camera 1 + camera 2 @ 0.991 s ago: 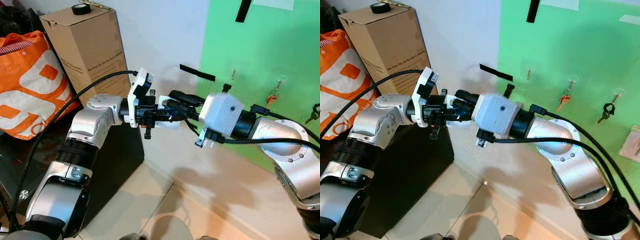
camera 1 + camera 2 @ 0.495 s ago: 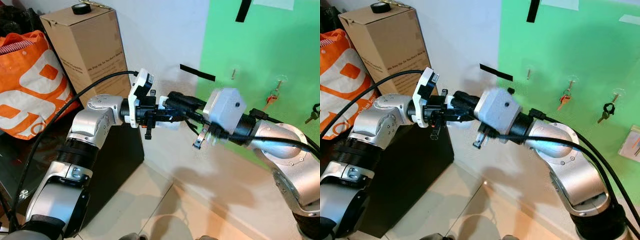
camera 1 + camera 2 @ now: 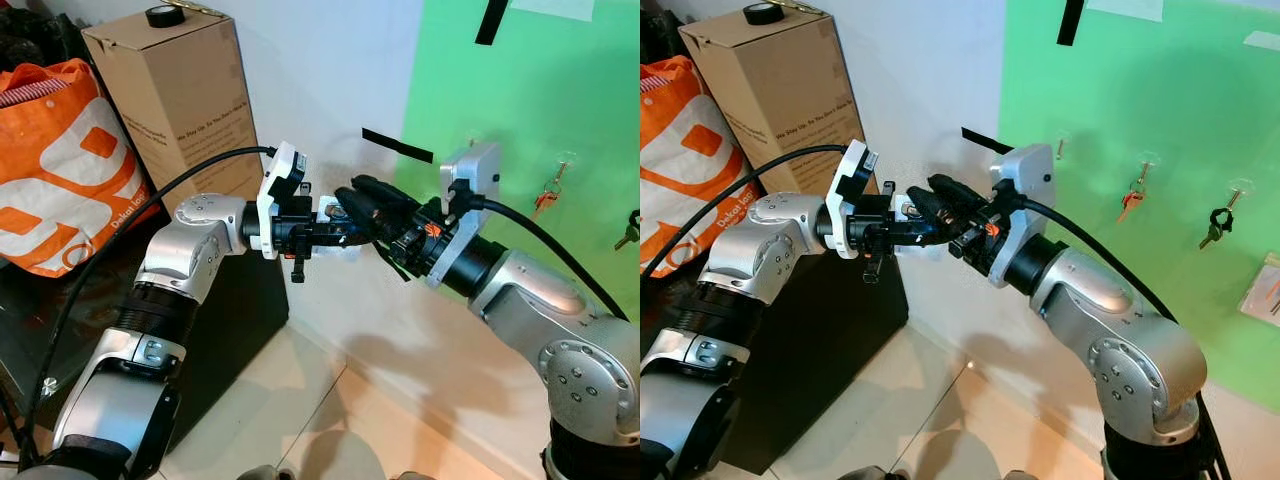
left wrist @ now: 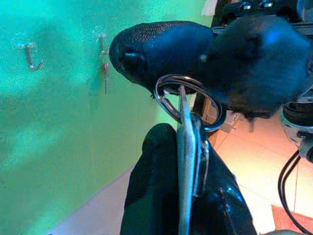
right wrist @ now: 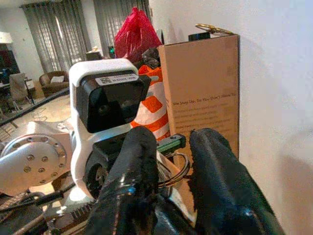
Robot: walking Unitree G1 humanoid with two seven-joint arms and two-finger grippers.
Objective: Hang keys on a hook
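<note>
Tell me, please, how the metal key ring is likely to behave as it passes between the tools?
The thin metal key ring looks stiff and probably light. Its smooth steel may slip in the padded left tool. The flat key would likely swing.

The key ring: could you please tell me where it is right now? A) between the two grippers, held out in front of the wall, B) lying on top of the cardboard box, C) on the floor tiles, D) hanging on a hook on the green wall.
A: the key ring sits at the left gripper fingertips, with the right gripper fingers around it, away from the green wall hooks.
</note>
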